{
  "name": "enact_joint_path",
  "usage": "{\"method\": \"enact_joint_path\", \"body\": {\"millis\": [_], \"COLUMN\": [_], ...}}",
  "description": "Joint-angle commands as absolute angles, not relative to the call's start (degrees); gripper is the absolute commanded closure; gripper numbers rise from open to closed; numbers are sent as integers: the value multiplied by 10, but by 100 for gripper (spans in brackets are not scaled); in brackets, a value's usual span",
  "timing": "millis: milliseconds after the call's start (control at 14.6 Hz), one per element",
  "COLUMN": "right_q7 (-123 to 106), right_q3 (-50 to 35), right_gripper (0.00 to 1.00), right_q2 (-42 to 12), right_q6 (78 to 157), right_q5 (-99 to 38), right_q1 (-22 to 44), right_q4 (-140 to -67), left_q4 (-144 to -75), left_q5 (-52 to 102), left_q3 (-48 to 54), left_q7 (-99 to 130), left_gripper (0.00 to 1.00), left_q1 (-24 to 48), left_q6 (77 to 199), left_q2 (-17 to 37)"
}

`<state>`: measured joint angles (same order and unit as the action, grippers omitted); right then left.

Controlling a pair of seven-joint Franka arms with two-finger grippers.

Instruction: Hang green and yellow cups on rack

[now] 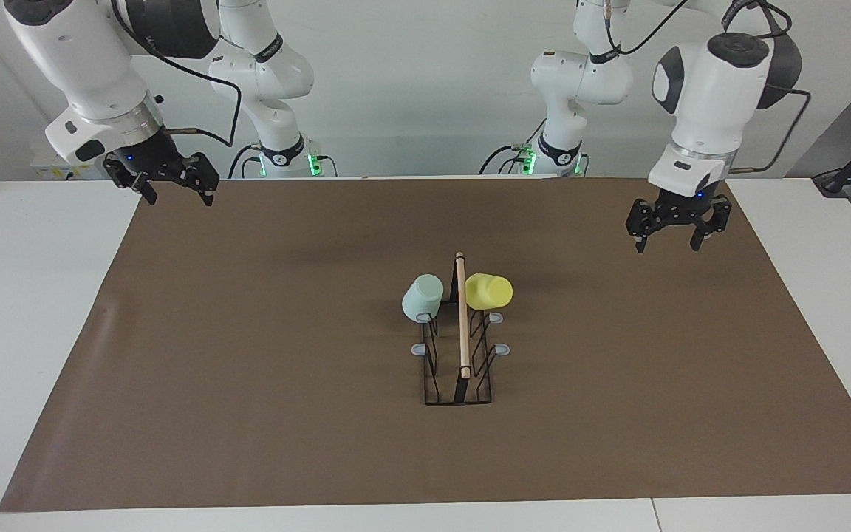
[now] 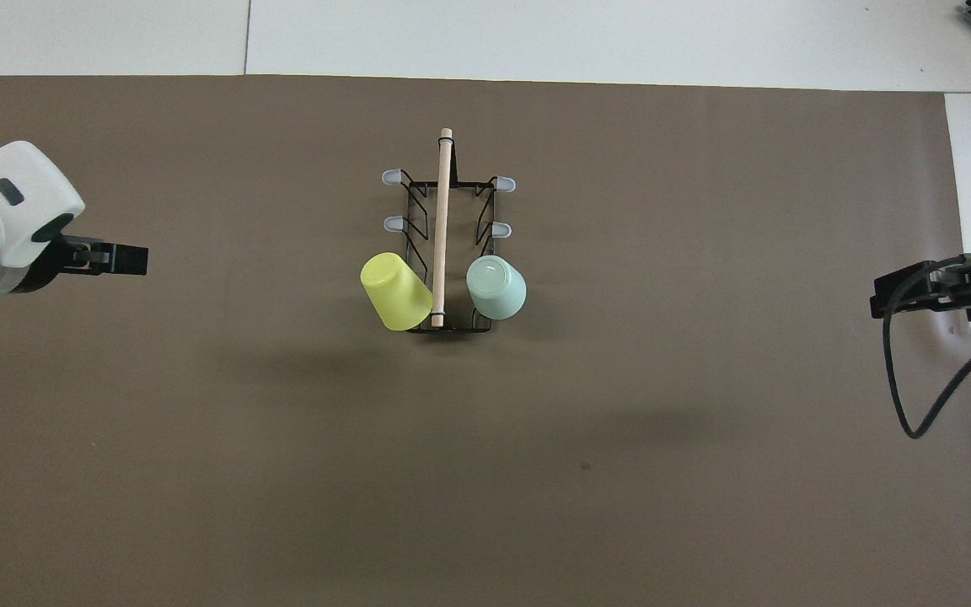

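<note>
The black wire rack (image 1: 462, 325) stands at the middle of the brown mat; its wooden rod also shows in the overhead view (image 2: 442, 219). The yellow cup (image 1: 489, 291) hangs upside down and tilted on the prong nearest the robots, on the left arm's side (image 2: 395, 291). The mint green cup (image 1: 422, 297) hangs the same way on the matching prong on the right arm's side (image 2: 496, 287). My left gripper (image 1: 668, 240) is open and empty above the mat toward the left arm's end (image 2: 119, 258). My right gripper (image 1: 174, 188) is open and empty above the mat's edge at the right arm's end (image 2: 903, 295).
Four grey-tipped prongs (image 2: 391, 223) of the rack are bare. The brown mat (image 1: 248, 384) covers most of the white table (image 1: 26, 295). A black cable (image 2: 915, 396) hangs from the right arm.
</note>
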<state>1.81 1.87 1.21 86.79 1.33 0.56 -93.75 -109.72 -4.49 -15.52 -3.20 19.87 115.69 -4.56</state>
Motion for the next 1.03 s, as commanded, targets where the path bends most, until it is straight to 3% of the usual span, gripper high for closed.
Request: {"method": "enact_joint_path", "body": {"millis": [0,275,961], "right_q7": [26,23,23], "right_q3": [18,18,17], "right_gripper": [0,0,0], "right_q2": [8,7,8], "right_q6": [860,860,872], "right_q5": [4,4,5], "right_q1": [5,9,10], "right_q4": [-938,-933,-936], "left_q4": [-1067,-987,-936], "left_q5": [13,20,19], "left_q3": [-150,-150,-121], "left_q7": [-118,-136,-134], "left_gripper": [0,0,0], "left_q1": [153,133,128], "left_q6": [1107,1030,936], "left_q2": [-47,-18,-28]}}
